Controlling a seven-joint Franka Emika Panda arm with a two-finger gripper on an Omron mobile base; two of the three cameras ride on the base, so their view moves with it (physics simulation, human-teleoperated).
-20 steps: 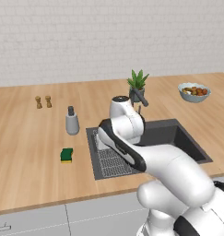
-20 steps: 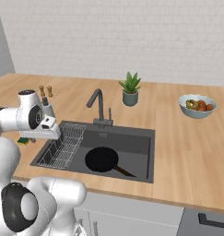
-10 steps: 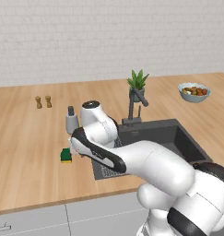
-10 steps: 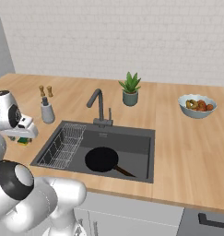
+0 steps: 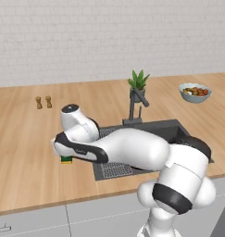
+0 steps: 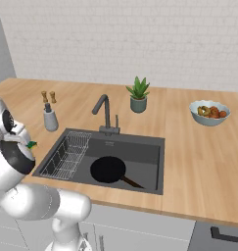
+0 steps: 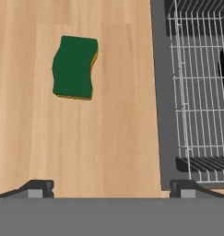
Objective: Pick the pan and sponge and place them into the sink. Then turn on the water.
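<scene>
The sponge (image 7: 74,67), green on top with a yellow edge, lies flat on the wooden counter left of the sink (image 7: 159,92). In the hand view my gripper (image 7: 111,189) hovers above the counter, open and holding nothing, with the sponge ahead of the left fingertip (image 7: 37,188). From the left base view the sponge (image 5: 66,159) peeks out beneath my hand. The black pan (image 6: 108,169) rests on the floor of the sink (image 6: 140,147), its handle pointing right. A wire rack (image 6: 66,156) fills the sink's left part.
A dark faucet (image 6: 105,110) stands behind the sink, with a potted plant (image 6: 138,95) beyond it. A grey dispenser (image 6: 50,119) and two small shakers (image 6: 48,96) stand at the back left. A bowl of food (image 6: 209,112) sits far right.
The arm has swung left from above the sink to above the counter, bringing the hand over the sponge. The gripper has stayed open.
</scene>
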